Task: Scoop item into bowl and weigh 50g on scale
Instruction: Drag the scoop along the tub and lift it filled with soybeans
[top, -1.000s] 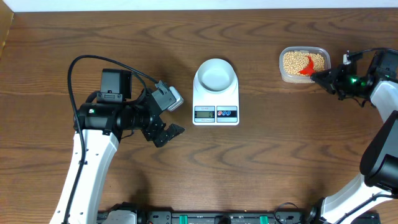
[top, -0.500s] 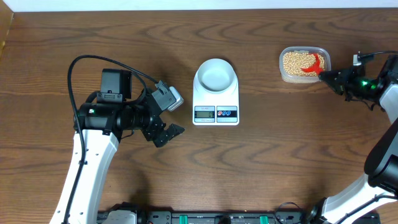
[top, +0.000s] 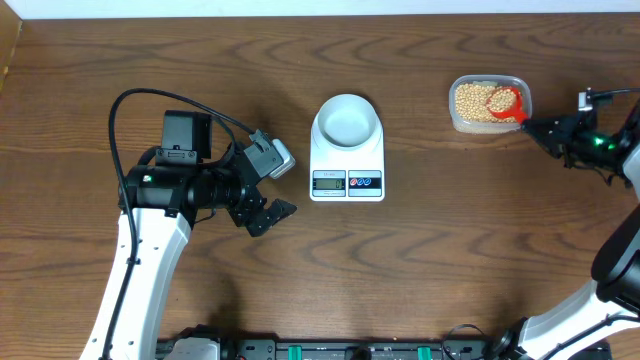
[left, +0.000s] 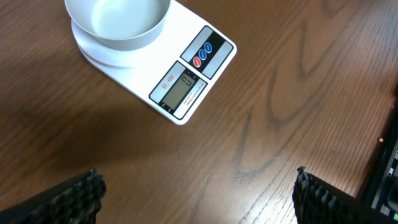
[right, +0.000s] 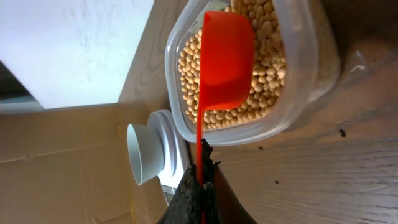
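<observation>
Near the far-right corner of the table (top: 450, 260), right gripper (right: 202, 163) clamps red plastic scoop (right: 227, 53) over tan round beans (right: 268, 84) in clear plastic tub (right: 311, 68): dig deep, lift level toward pale round bowl (top: 347, 99) on white scale (top: 330, 166).

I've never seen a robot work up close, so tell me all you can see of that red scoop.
The scoop is glossy orange-red plastic: a rounded cup on a thin flat handle. The right gripper is shut on the handle's end. The cup sits over the beans inside the clear tub. It is filled with beans.
</observation>
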